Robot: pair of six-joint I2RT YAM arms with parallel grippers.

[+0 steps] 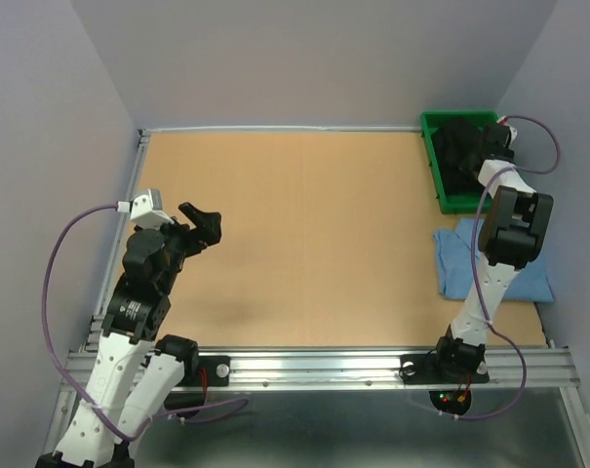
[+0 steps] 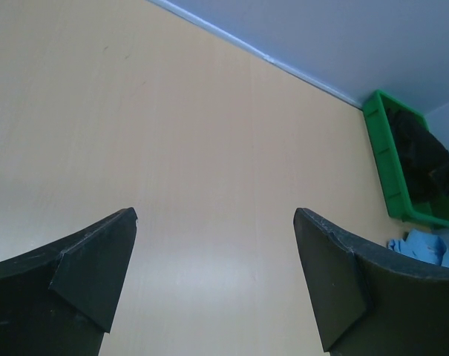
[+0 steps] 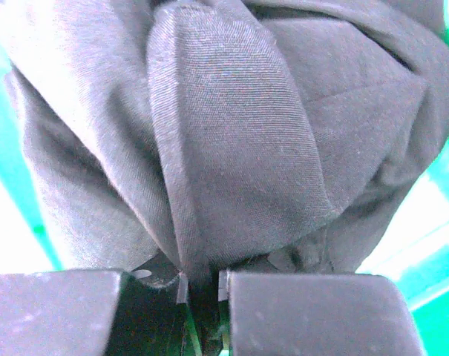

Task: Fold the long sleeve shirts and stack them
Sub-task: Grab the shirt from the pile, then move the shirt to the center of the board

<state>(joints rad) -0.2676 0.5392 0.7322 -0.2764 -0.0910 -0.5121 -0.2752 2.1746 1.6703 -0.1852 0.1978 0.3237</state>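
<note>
The black long sleeve shirt (image 1: 457, 146) lies bunched in the green tray (image 1: 432, 161) at the far right corner. My right gripper (image 3: 203, 279) reaches down into the tray and is shut on a fold of the black shirt (image 3: 231, 148), which fills the right wrist view. The light blue long sleeve shirt (image 1: 452, 265) lies folded flat on the table by the right edge, partly behind the right arm. My left gripper (image 1: 205, 222) hangs open over the left side of the table with nothing between its fingers (image 2: 98, 267). Both shirts are far to its right.
The green tray (image 2: 380, 148) with the black shirt (image 2: 418, 152) shows at the far right of the left wrist view, and a corner of the blue shirt (image 2: 426, 249) lies below it. Walls close the table on three sides. A metal rail (image 1: 314, 366) runs along the near edge.
</note>
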